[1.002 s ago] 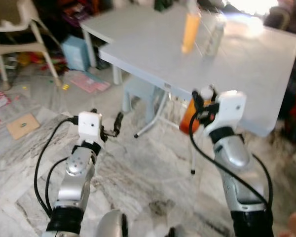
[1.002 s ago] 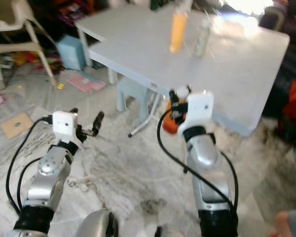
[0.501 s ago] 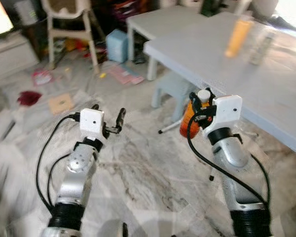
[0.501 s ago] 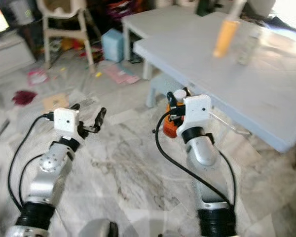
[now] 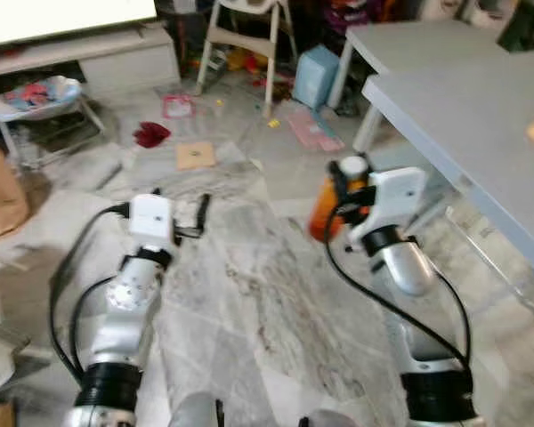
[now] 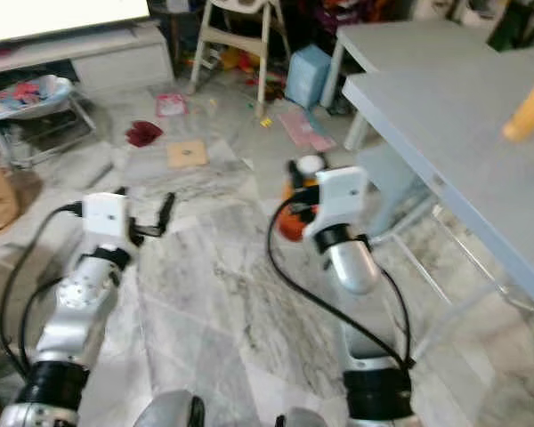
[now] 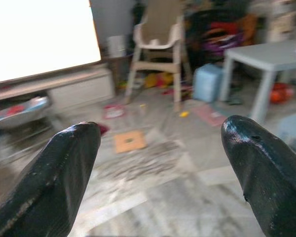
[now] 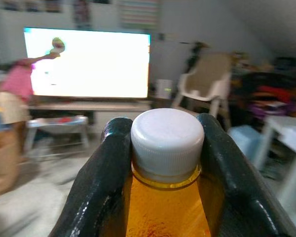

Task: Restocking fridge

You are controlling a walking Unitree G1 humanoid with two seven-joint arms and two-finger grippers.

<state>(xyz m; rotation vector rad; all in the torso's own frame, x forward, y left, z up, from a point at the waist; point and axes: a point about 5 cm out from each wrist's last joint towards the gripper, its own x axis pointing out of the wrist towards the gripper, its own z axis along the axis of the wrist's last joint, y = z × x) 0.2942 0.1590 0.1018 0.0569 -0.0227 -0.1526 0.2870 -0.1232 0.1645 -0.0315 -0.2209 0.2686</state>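
Observation:
An orange bottle (image 5: 322,208) with a white cap (image 8: 166,136) is held upright in front of me, over the marble floor. My right gripper (image 5: 343,189) is shut on its neck, one black finger (image 8: 101,182) on each side just below the cap. My left gripper (image 5: 198,216) is held out lower down to the left, open, with nothing between its fingers (image 7: 56,180). A second orange bottle (image 6: 527,114) stands on the grey table (image 5: 463,93) at the far right.
The grey table's edge and legs are close on my right. Ahead stand a white high chair (image 5: 247,31), a blue box (image 5: 316,76), a low TV stand (image 5: 80,55) and a baby bouncer (image 5: 31,100). A brown bag (image 5: 0,194) is at the left. Cardboard and cloth litter the floor.
The whole view has swung left: the table has slid to the right edge and the TV stand has come into sight. Both arms keep their pose, the bottle still in the right gripper.

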